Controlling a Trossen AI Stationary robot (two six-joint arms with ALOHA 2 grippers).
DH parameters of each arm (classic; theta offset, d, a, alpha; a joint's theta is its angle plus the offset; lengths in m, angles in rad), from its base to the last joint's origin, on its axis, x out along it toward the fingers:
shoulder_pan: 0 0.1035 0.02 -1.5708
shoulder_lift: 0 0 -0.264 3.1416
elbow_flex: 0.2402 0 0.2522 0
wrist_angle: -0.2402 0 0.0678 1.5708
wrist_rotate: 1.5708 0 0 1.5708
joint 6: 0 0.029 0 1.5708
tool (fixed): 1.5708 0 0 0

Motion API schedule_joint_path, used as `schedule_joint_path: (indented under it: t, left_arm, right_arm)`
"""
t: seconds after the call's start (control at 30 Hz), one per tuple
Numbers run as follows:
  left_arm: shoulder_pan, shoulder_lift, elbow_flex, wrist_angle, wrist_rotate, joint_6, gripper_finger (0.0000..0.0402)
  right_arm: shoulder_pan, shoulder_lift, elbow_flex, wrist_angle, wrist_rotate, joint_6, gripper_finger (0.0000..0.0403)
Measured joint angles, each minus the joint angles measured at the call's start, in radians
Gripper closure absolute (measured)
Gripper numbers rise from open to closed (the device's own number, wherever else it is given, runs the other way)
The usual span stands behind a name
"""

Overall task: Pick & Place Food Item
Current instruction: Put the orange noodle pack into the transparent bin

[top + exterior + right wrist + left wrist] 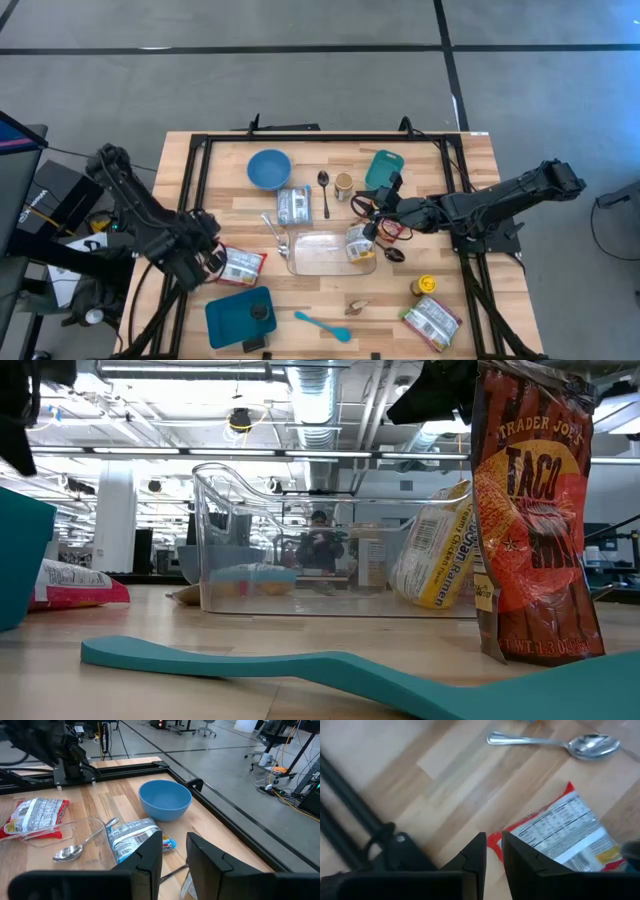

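A clear plastic container point(325, 255) sits mid-table. A yellow ramen packet point(358, 243) leans inside its right end, also seen in the low view point(438, 550), with my right gripper point(373, 230) part open above it. A red-and-white food packet point(241, 266) lies flat on the table to the container's left. My left gripper point(208, 258) hangs slanting down at that packet's left end point(495, 840), its fingers nearly together with nothing between them. My left gripper's fingertips point(479, 847) hang well above the red edge of the food packet, not touching it. My right gripper hangs empty over the ramen packet, slanting in from the table's right. The packet's lower end rests in the container.
A blue bowl point(268, 168), silver packet point(293, 205), spoon point(323, 190), small can point(343, 185) and teal tub point(385, 168) lie at the back. A teal tray point(240, 315), spatula point(322, 325), yellow jar point(425, 287) and another packet point(432, 322) lie near. A taco packet point(530, 510) stands close.
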Motion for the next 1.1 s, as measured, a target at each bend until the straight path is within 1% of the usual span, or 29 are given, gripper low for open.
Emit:
schedule_joint_path:
  t: [0.07, 0.13, 0.2, 0.3, 0.37, 0.47, 0.6, 0.73, 0.83, 0.93, 1.1]
  left_arm:
    - [-0.007, -0.075, -0.069, 0.077, 0.010, 0.027, 0.0349]
    - [-0.008, -0.140, -0.126, 0.162, 0.034, 0.090, 0.0349]
    - [-0.008, -0.175, -0.133, 0.190, 0.045, 0.165, 0.0349]
    - [-0.008, -0.208, -0.135, 0.227, 0.062, 0.187, 0.0349]
    - [-0.008, -0.210, -0.135, 0.247, 0.095, 0.230, 0.0349]
    - [-0.008, -0.187, -0.135, 0.309, 0.183, 0.299, 0.0349]
    - [-0.008, -0.111, -0.135, 0.383, 0.217, 0.412, 0.0349]
    - [-0.008, -0.024, -0.135, 0.395, 0.266, 0.493, 0.0349]
    - [-0.008, 0.031, -0.135, 0.394, 0.303, 0.502, 0.0349]
    - [-0.008, 0.068, -0.135, 0.398, 0.307, 0.502, 0.0349]
    - [-0.008, 0.082, -0.135, 0.399, 0.310, 0.496, 0.0348]
  right_arm:
    - [0.000, 0.000, 0.000, 0.000, 0.000, 0.000, 0.0321]
    - [0.000, 0.000, 0.000, 0.000, 0.000, 0.000, 0.0321]
    - [0.000, 0.000, 0.000, 0.000, 0.000, 0.000, 0.0321]
    - [0.000, 0.000, 0.000, 0.000, 0.000, 0.000, 0.0321]
    - [0.000, 0.000, 0.000, 0.000, 0.000, 0.000, 0.0321]
    - [0.000, 0.000, 0.000, -0.001, 0.000, 0.000, 0.0321]
    - [0.000, 0.000, 0.000, -0.003, 0.000, 0.000, 0.0321]
    - [0.000, 0.000, 0.000, -0.003, 0.000, 0.000, 0.0321]
    - [0.000, 0.000, 0.000, -0.003, 0.000, 0.000, 0.0321]
    - [0.000, 0.000, 0.000, -0.002, 0.000, 0.000, 0.0321]
    - [0.000, 0.000, 0.000, -0.002, 0.000, 0.000, 0.0321]
